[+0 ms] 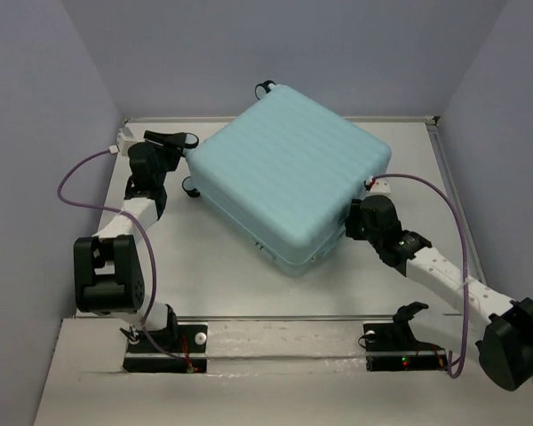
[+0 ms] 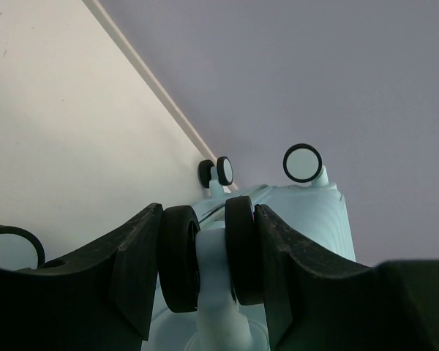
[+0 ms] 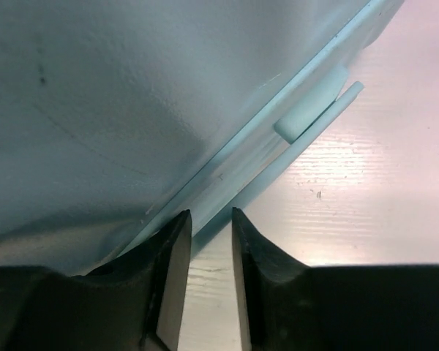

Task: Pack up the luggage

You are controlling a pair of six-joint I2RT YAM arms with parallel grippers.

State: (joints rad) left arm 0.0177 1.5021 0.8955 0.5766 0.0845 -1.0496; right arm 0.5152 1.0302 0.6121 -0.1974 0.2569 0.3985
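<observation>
Low in the frame, the left gripper [image 2: 208, 252] clamps a caster wheel [image 2: 177, 257], steadying the luggage [image 2: 307, 212]; the right gripper [image 3: 211, 235], narrow at the rim [image 3: 267, 164], should bite squarely before lifting.

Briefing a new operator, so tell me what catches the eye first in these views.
The pale aqua luggage, closed and lying flat, fills the middle of the table. The left pincer clamps a black caster wheel at its left corner, while the right pincer, nearly closed, sits at its right edge.
</observation>
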